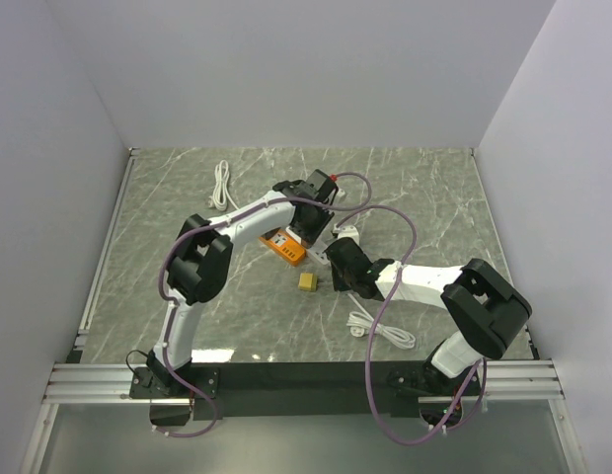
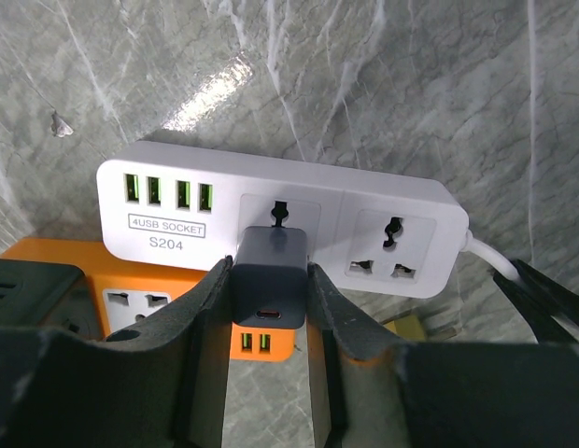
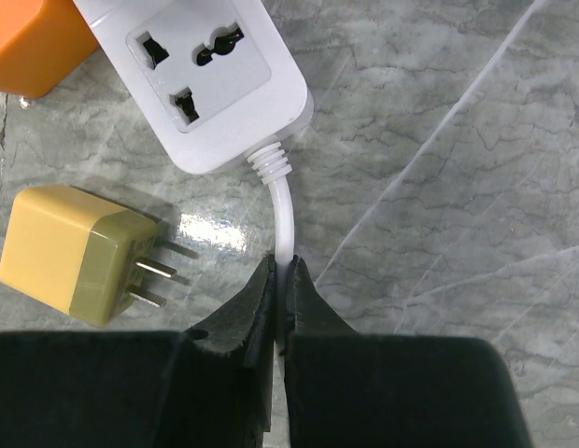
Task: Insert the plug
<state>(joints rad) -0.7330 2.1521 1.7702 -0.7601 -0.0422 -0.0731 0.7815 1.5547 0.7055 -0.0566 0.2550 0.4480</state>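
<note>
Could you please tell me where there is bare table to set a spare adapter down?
The far right of the table, between the right arm and the wall, is bare; so is the near-left corner. The middle is crowded: white strip, orange strip, yellow charger, left tool and right tool.

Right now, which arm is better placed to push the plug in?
Left. The left fingers hold the grey charger at a socket of the white power strip; the right fingers are shut on its cord, steadying it.
</note>
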